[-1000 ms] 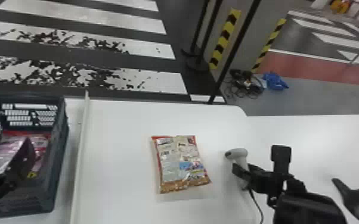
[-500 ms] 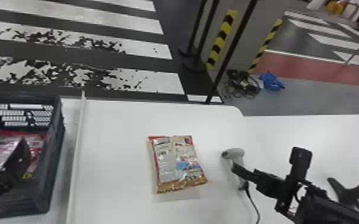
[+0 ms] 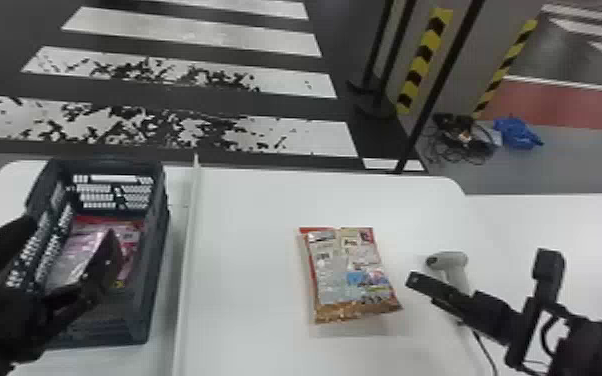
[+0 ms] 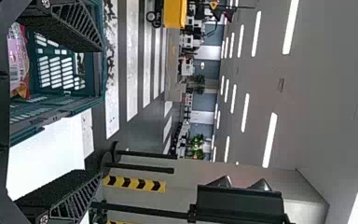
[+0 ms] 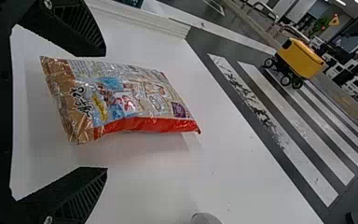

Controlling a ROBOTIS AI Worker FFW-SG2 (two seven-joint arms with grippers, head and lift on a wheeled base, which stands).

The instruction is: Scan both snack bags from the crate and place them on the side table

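Observation:
One snack bag point(image 3: 350, 275) lies flat, printed side up, on the white table; it also shows in the right wrist view point(image 5: 126, 100). Another, pink and red bag point(image 3: 125, 235) rests inside the dark crate point(image 3: 157, 260), seen in the left wrist view as a pink bag point(image 4: 18, 60). Over the crate's left part is my left gripper point(image 3: 62, 232), open and empty; its fingers point(image 4: 70, 28) stand apart in the left wrist view. To the bag's right, my right gripper point(image 3: 477, 270) is open and empty beside the grey scanner point(image 3: 447, 262); in its wrist view the bag lies beyond the right gripper point(image 5: 106, 111).
A raised white strip point(image 3: 187, 260) runs between the crate and the bag. The scanner's cable point(image 3: 485, 350) trails toward the near edge. Farther right, another white table surface point(image 3: 580, 225) adjoins; striped floor and dark poles lie behind the tables.
My right gripper's fingers have spread apart, and the gripper has shifted slightly left toward the bag on the table. The head view has turned left, bringing more of the crate and left gripper into view.

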